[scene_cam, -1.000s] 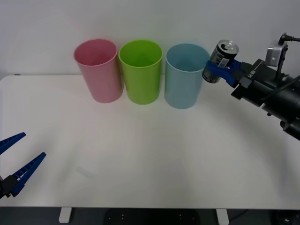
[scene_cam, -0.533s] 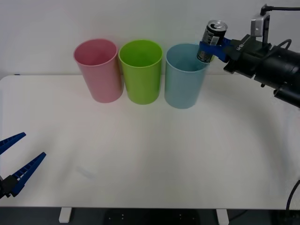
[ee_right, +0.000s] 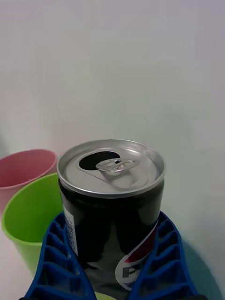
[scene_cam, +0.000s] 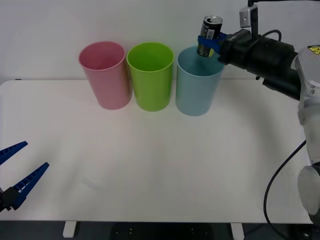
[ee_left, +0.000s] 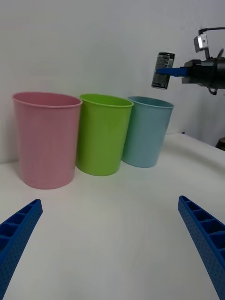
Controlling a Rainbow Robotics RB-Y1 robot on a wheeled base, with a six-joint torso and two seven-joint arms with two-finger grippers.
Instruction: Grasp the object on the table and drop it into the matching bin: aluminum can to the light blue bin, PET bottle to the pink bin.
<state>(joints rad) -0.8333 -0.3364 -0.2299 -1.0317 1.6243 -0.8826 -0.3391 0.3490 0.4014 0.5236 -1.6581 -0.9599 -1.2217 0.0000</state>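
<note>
Risen and swung leftward since a moment ago, the right tool (scene_cam: 212, 42), clenched around the aluminum can (scene_cam: 209, 36), holds it above the light blue bin (scene_cam: 196, 90), ready for release, while the left tool (scene_cam: 17, 175) waits released.

- Your front camera looks down over the table (scene_cam: 150, 165).
- Your right wrist camera sits close behind the can (ee_right: 112, 206).
- Your left wrist camera looks low across the table; all views share the bins.

aluminum can (ee_right: 112, 206): base cut by edge | label partly hidden by right gripper (ee_right: 112, 262) fingers
</note>
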